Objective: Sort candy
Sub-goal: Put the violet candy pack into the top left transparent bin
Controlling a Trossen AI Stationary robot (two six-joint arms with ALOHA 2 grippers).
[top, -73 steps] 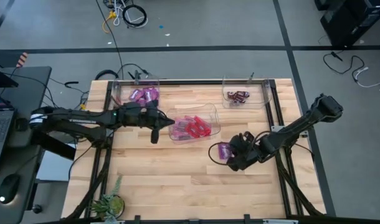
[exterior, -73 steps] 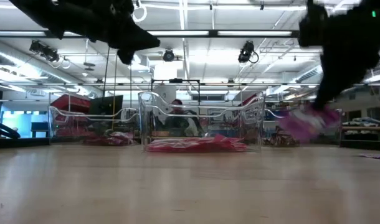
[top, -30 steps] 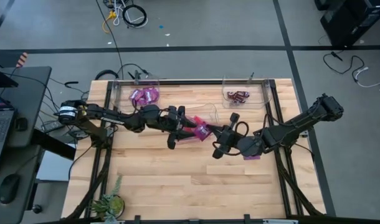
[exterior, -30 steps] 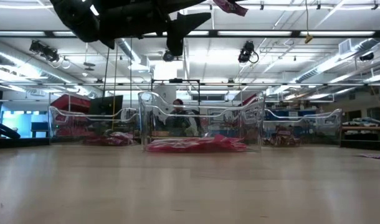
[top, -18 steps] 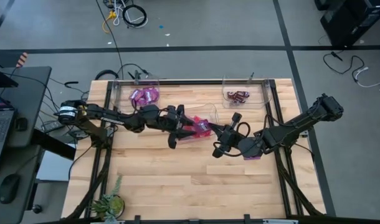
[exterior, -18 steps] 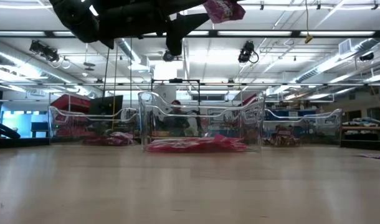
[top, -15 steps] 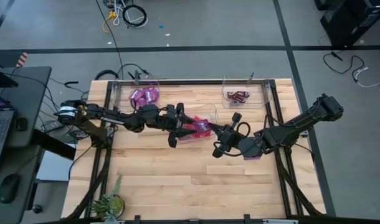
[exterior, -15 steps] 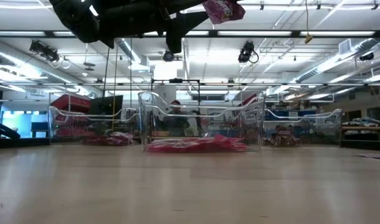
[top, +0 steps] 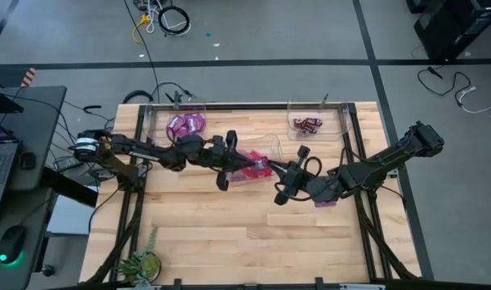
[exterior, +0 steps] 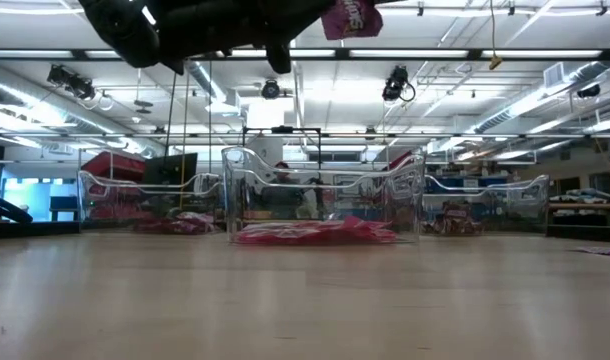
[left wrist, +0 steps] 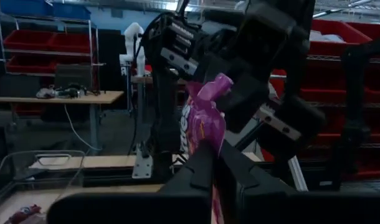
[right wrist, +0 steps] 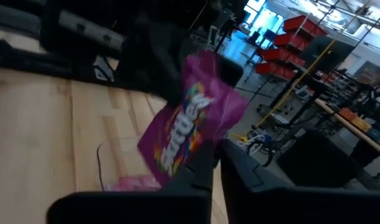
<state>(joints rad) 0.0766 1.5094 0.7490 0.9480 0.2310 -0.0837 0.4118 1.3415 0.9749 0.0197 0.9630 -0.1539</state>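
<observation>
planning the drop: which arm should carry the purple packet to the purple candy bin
Left, probably: the left end effector grips the shiny purple wrapped packet, and the clear plastic bin of purple candy sits on its side.

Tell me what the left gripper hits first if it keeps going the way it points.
Probably the right gripper: the left gripper and it both clamp the same purple candy packet head-on above the table.
</observation>
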